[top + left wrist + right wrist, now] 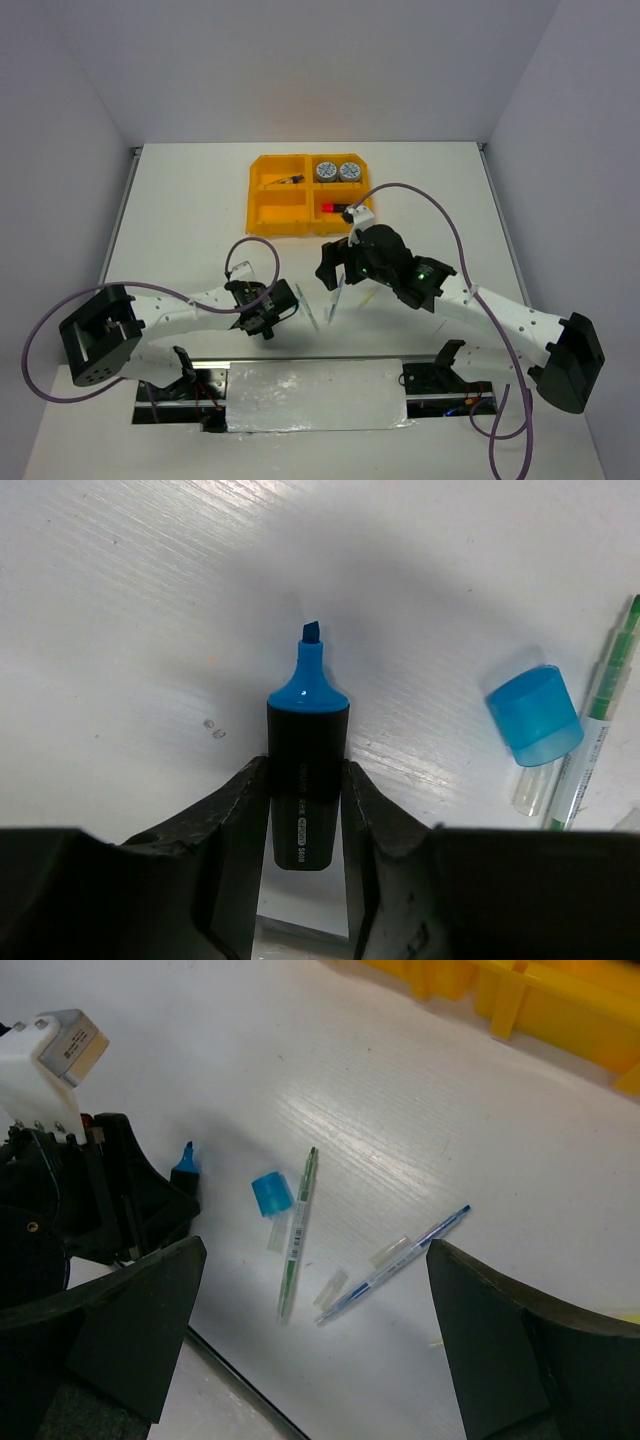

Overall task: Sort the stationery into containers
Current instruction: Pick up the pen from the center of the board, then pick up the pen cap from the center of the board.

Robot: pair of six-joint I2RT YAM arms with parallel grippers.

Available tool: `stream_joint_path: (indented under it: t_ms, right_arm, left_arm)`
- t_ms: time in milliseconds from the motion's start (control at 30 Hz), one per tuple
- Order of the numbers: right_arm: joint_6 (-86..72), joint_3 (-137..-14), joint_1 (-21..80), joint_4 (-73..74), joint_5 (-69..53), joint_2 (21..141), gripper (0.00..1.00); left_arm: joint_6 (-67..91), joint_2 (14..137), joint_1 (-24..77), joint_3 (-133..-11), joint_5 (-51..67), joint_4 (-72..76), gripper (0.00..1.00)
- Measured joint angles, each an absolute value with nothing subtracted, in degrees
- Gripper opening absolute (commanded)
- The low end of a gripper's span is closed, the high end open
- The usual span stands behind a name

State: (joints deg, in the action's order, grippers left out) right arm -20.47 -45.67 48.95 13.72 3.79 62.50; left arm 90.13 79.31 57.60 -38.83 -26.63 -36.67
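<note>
My left gripper [305, 780] is shut on a black highlighter [306, 735] with a bare blue tip, held low over the table. Its blue cap [534, 716] lies to the right, beside a green pen [603, 695]. My right gripper [315, 1330] is open and empty above the green pen [297, 1230], a blue pen [400, 1260] and the blue cap [271, 1194]. The orange-yellow tray [283, 213] stands at the far middle. Two tape rolls [337, 171] sit in its far right compartment, a red-capped highlighter [338, 208] in the near right, and a dark item [288, 180] in the far left.
Two clear pen caps [389, 1251] lie by the blue pen. The left gripper's body [100, 1195] is close on the left in the right wrist view. A slot with a shiny plate [315, 395] runs along the near edge. Purple cables [440, 215] loop over both arms.
</note>
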Motion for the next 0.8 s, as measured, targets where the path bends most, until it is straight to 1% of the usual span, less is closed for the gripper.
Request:
stream_joint_path:
  t_ms: [33, 67, 100, 233, 300, 433, 600, 733, 800]
  right_arm:
    - [-20.47, -45.6, 48.95, 13.58, 3.64, 62.28, 1.0]
    - [-20.47, -45.32, 48.97, 13.13, 3.44, 61.95, 1.0]
    - [-20.47, -44.99, 48.97, 12.82, 3.16, 61.65, 1.0]
    - [-20.12, -43.31, 48.99, 10.48, 0.08, 61.14, 1.0]
    - [-19.46, -43.29, 48.99, 9.67, -2.24, 62.08, 1.0]
    - [-16.49, -44.42, 49.74, 9.34, -6.46, 67.0, 0.99]
    - [-11.9, -52.73, 55.53, 13.89, -4.29, 79.81, 0.91]
    - [-9.02, -63.16, 60.77, 18.61, 0.45, 92.36, 0.9]
    - [-8.12, -66.89, 62.28, 20.51, 2.0, 97.03, 0.88]
  left_arm:
    - [90.17, 79.11, 57.6, -38.54, -26.72, -36.36, 0.21]
    - [90.15, 78.76, 57.63, -38.39, -26.79, -36.12, 0.09]
    - [90.11, 78.48, 57.63, -38.33, -26.89, -35.92, 0.0]
    - [88.36, 76.18, 57.71, -37.28, -27.29, -35.51, 0.0]
    - [86.54, 73.65, 58.0, -36.97, -28.21, -38.61, 0.0]
    - [78.26, 61.3, 58.33, -40.05, -32.23, -46.48, 0.0]
    - [67.05, 47.53, 58.67, -50.92, -36.86, -53.52, 0.0]
    - [57.47, 39.42, 59.0, -54.15, -37.67, -53.67, 0.0]
    - [53.98, 36.47, 59.02, -54.37, -38.06, -53.63, 0.0]
